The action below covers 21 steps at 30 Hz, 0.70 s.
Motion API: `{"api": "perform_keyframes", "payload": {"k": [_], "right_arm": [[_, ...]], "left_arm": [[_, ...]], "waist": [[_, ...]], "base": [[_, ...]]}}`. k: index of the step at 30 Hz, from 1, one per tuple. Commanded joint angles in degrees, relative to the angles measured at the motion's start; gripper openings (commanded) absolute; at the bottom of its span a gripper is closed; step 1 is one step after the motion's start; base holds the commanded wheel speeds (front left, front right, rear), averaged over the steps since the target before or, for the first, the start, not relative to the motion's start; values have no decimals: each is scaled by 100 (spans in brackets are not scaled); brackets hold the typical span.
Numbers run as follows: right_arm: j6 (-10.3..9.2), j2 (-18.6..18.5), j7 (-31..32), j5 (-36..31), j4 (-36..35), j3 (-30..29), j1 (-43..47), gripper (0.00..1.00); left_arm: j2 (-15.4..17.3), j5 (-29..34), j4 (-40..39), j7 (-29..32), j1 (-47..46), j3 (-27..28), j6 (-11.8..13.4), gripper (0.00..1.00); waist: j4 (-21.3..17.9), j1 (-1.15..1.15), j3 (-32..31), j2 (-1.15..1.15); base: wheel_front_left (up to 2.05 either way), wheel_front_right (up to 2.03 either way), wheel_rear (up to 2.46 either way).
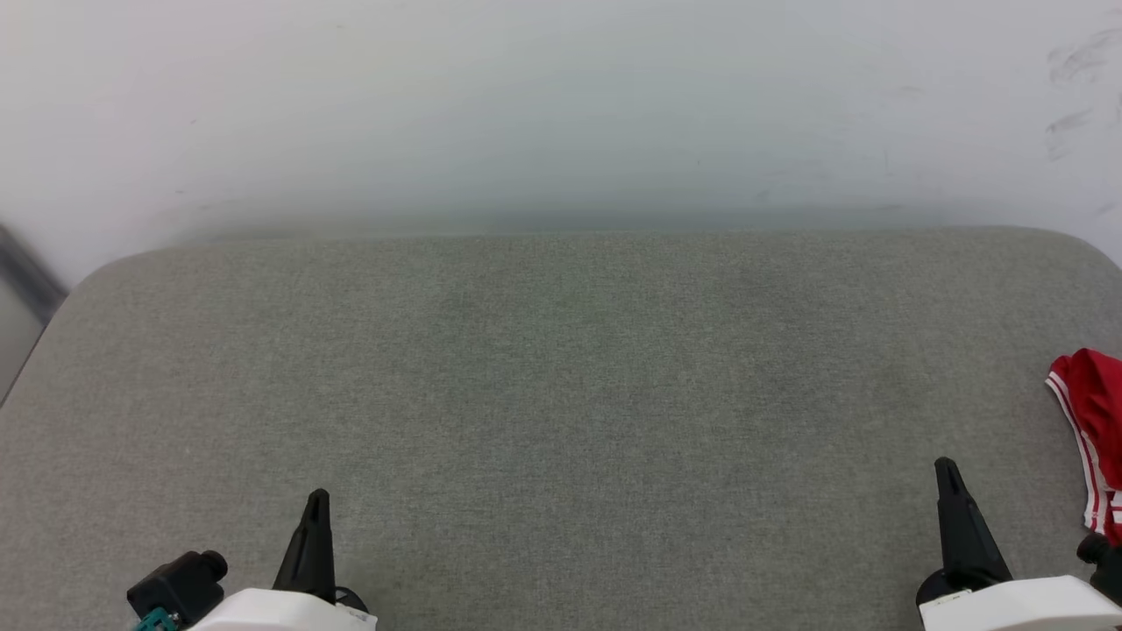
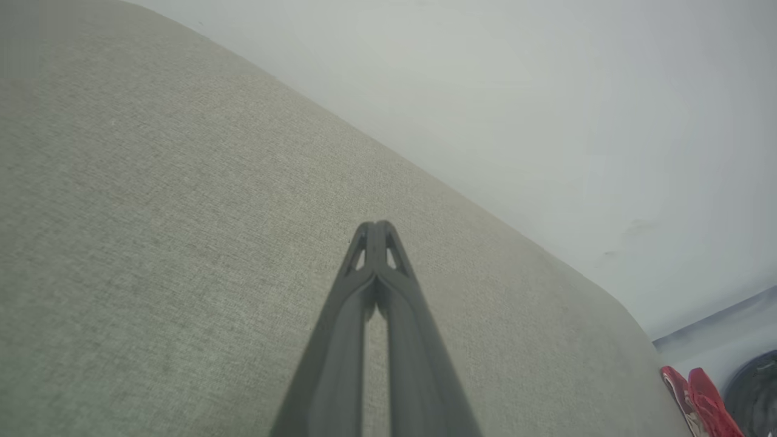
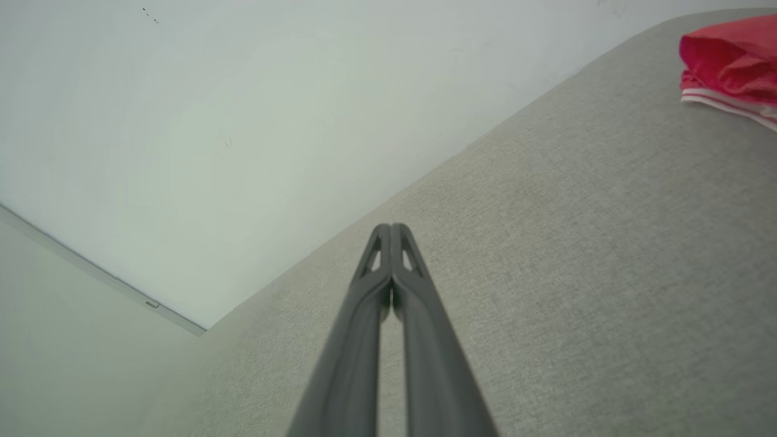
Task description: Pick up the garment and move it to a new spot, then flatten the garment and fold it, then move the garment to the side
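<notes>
Nearest: left gripper (image 1: pixel 317 501) at lower left of the head view, two long dark fingers pressed together tip to tip, nothing between them. Beside its pale wrist sat a black knobbed fitting (image 1: pixel 180 585). Right gripper (image 1: pixel 947 469) at lower right was the same: fingers fully closed, nothing held. Both wrist views agreed, tips met with no gap over the grey woven fabric surface (image 1: pixel 561 368); neither tip touched it. Garment (image 1: pixel 1094 394), red cloth with red-and-white striped trim, lay bunched on that surface at the far right edge of the head view, near the right gripper but apart from its fingers, well apart from the left gripper. Too little of it was in frame to read any lettering. Plain white wall (image 1: pixel 561 105) stood behind the surface
</notes>
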Motion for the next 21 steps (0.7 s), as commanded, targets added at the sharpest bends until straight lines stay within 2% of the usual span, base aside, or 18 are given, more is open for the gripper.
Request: {"api": "perform_keyframes", "payload": {"k": [1,21], "right_arm": [[0,-58,34,165,-42,-7,-203,0],[0,-74,400,1647,191,-41,-463,0]], "left_arm": [[48,-163,-52,30,-156,21,-29,0],[67,-1788,147,392,-441,149,-206,0]], "waist": [[-1,0,1,0],[-26,0,38,0]], "base": [[0,0,0],[0,0,0]]}}
